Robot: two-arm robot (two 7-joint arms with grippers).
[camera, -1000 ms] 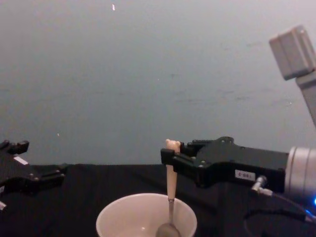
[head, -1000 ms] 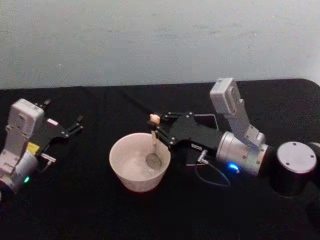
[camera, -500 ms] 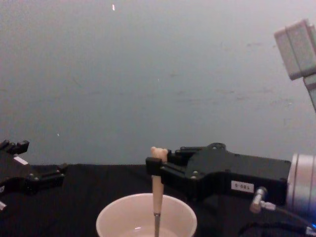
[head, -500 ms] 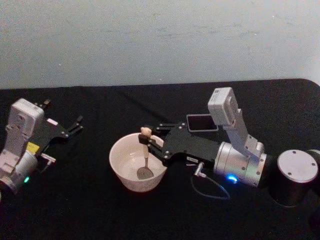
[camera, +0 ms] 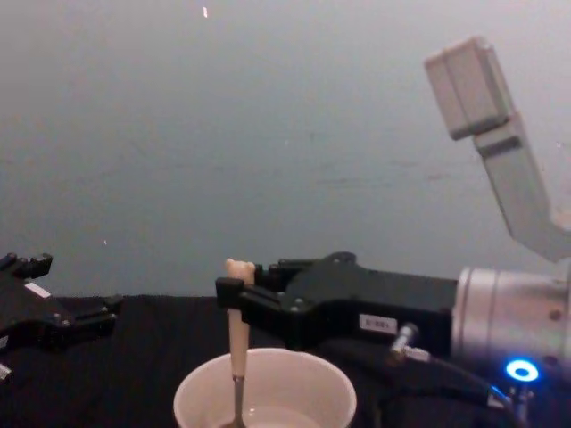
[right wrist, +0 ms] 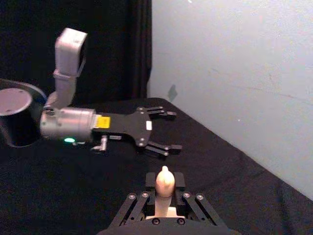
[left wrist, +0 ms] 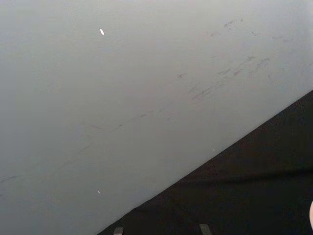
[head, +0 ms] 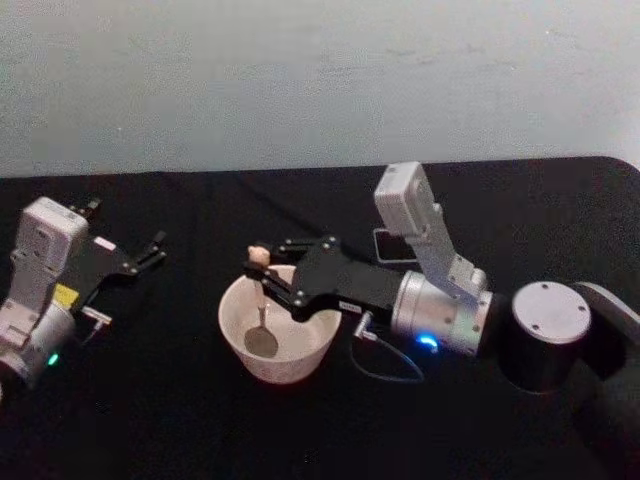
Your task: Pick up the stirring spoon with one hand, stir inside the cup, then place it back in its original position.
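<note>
The black table (head: 200, 420) carries everything. My right gripper (head: 262, 272) reaches over its middle from the right edge. Its fingers are closed tight on the top of the spoon handle, just under the little bear head, which I see between them in the right wrist view. My left gripper (head: 156, 250) is parked near the left edge of the table, its fingers spread apart and holding nothing.

The cup (head: 290, 370) stands near the middle of the table, a little toward the left edge. The dark box (head: 385, 245) is farther toward the back edge and partly hidden behind my right arm. The spoon (head: 261, 310) hangs almost upright from the gripper, with its metal end down inside the cup, in the half toward the left edge. In the chest view the handle (camera: 238, 348) drops just inside the rim of the cup (camera: 294, 392).

I judge that I am in the middle of the stirring. To do it well, I would make small, slow circles and keep the metal end low but off the wall. The cup looks light, and a push on its side could slide or tip it. I would hold the height steady, so the fingers do not knock the rim. The grip is only at the very top, so the spoon may swing; I should not hurry.
</note>
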